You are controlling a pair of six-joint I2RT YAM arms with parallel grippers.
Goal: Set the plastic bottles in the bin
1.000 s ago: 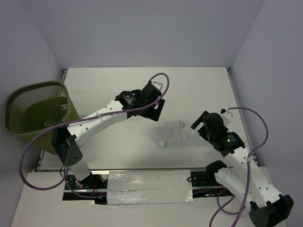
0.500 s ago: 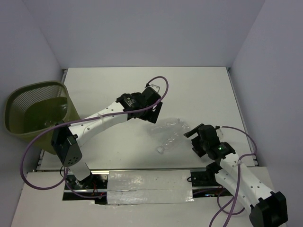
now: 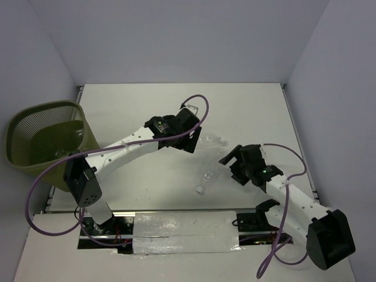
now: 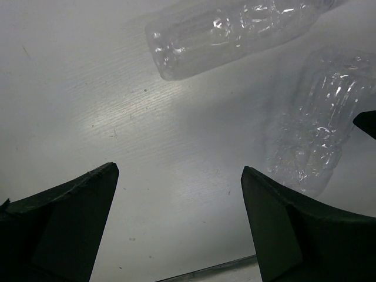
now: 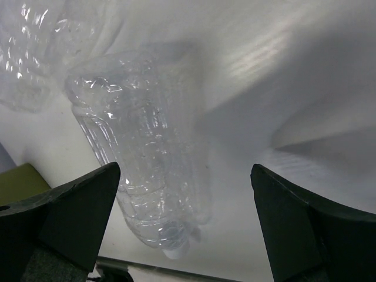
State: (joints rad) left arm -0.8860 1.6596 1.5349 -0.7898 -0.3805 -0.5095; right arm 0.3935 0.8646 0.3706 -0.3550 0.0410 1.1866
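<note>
While lying flat, the ribbed bottle (image 5: 141, 158) looks clear, crinkled.

left fingers (image 4: 59, 226): spread wide | right fingers (image 5: 59, 220): spread wide

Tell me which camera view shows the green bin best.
The top external view: the olive mesh bin shows rim and walls. The right wrist view catches only an olive sliver, probably it; the left wrist view, nothing.
</note>
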